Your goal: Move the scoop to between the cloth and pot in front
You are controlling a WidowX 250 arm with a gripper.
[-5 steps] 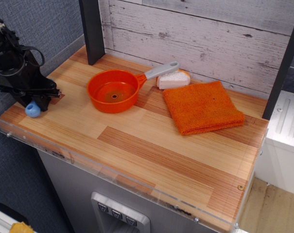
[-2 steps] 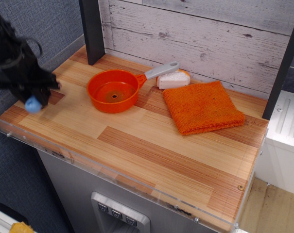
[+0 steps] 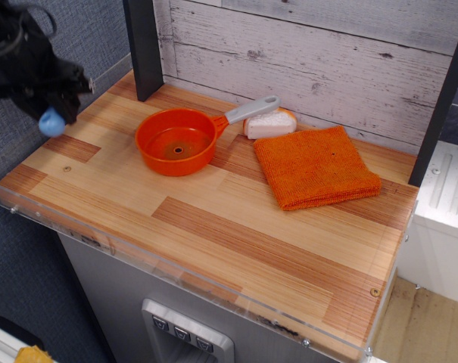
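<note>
Observation.image view, single camera over the counter. I have the gripper raised at the far left, above the left edge of the counter, with its jaws clamped on the scoop. Only the light-blue handle end shows, hanging below the black fingers; the grey bowl is hidden in the dark gripper body, so I cannot tell how it is oriented. The scoop is clear of the wood, well apart from everything else.

The pot sits left of centre, its grey handle pointing back and right toward a white block by the wall. The cloth lies flat to the right of the pot. Between them in front is a bare strip of wood, which I judge to be the target.

Handling, as I judge it: the scoop looks like small moulded plastic, light and rigid, not fragile. The chunky handle is the natural grasp site, though its rounded, smooth surface may pivot or slip in a narrow pinch during transit. I would keep the grip firm and lower the scoop close to the wood before letting go, since a light, rounded piece could roll toward the pot or onto the cloth.
</note>
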